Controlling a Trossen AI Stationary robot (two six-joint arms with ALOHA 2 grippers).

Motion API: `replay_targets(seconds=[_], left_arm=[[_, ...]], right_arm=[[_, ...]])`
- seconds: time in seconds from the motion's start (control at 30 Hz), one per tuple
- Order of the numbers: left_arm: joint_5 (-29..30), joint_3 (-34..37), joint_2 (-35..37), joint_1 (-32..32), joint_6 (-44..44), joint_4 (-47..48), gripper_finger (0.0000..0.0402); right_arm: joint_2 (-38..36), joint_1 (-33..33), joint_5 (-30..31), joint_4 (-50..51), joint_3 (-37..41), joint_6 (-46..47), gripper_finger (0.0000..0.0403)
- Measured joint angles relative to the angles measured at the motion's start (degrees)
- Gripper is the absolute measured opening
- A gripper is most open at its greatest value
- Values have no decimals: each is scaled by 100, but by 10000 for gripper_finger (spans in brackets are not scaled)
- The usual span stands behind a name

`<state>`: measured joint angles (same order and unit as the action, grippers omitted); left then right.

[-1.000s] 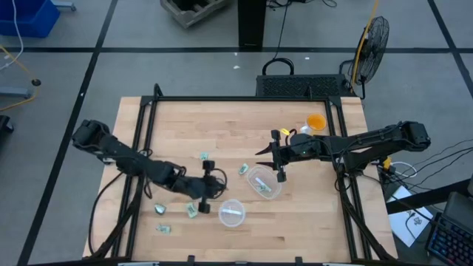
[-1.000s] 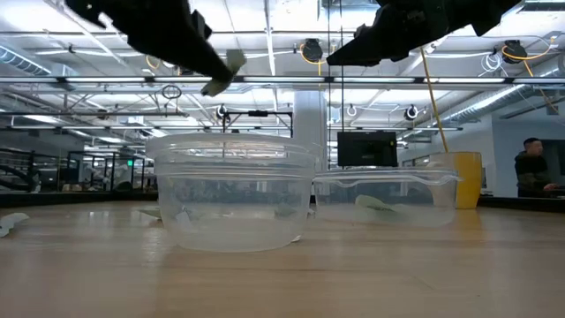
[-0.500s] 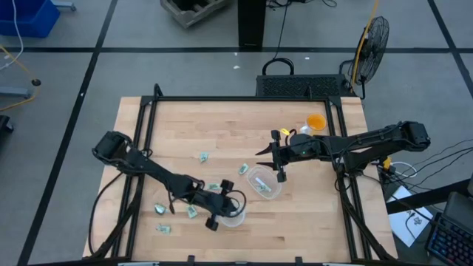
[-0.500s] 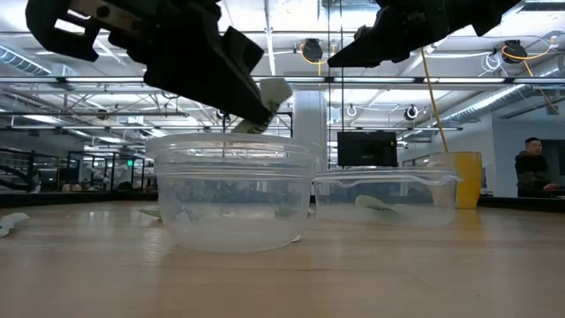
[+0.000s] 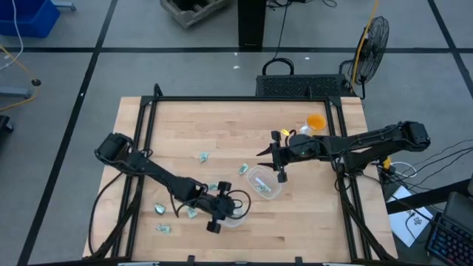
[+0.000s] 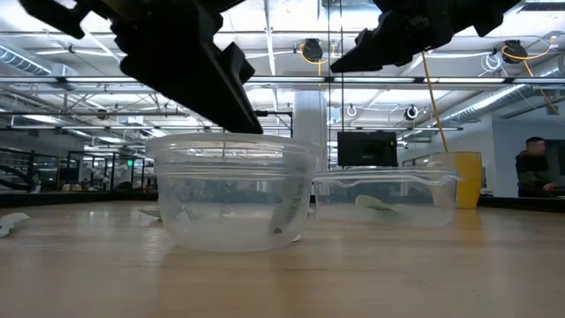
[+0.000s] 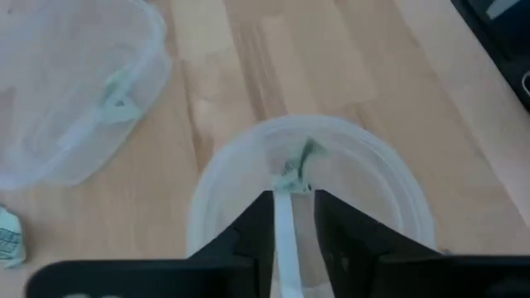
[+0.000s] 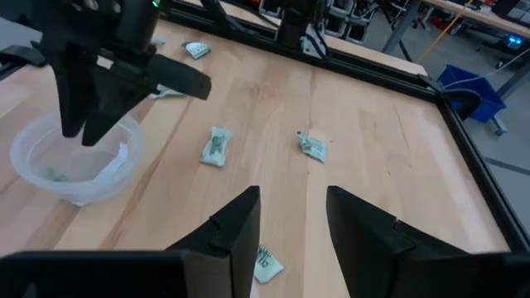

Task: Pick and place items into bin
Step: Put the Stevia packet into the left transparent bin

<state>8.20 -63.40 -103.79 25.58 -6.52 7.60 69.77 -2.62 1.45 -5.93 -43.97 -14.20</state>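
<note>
Items, small green-and-white wrapped pieces, lie scattered on the bench [image 5: 222, 125]; one loose piece [image 5: 203, 156] lies at about 11 o'clock from the left gripper [image 5: 219, 213], another piece [image 5: 242, 169] at about 1 o'clock. The left gripper hangs directly above the clear round cup [image 6: 231, 190]. In the left wrist view its fingers stand slightly apart with a pale strip [image 7: 286, 223] between them, and a green piece [image 7: 302, 159] lies in the cup just beyond the tips. I judge the piece is released. The right gripper [image 5: 278, 157] waits with fingers apart over the second clear container [image 5: 264, 182]. The left arm is nearer to the pieces [image 5: 161, 210] at its 9 o'clock. No writing can be read.
</note>
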Motion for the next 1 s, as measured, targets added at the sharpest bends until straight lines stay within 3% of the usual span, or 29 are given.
replay_targets(seconds=[0.27,0.5,0.63,0.73,0.87,1.0], left_arm=[[361,-2,437,-21,19,-150,124],[541,-2,1520,-37,-114,245,124],[689,-2,2284,-37,80,1155,124],[1226,-4,2801,-35,-13,2054,124],[2094,-4,3309,-44,-602,3114,124],[2193,-4,3553,-44,-1566,4069,124]], right_arm=[[1,0,0,39,0,0,132],[-1,-1,0,45,0,0,132],[1,0,0,68,0,35,132],[0,0,3,65,0,180,132],[1,0,10,57,0,159,132],[1,0,17,32,0,146,132]])
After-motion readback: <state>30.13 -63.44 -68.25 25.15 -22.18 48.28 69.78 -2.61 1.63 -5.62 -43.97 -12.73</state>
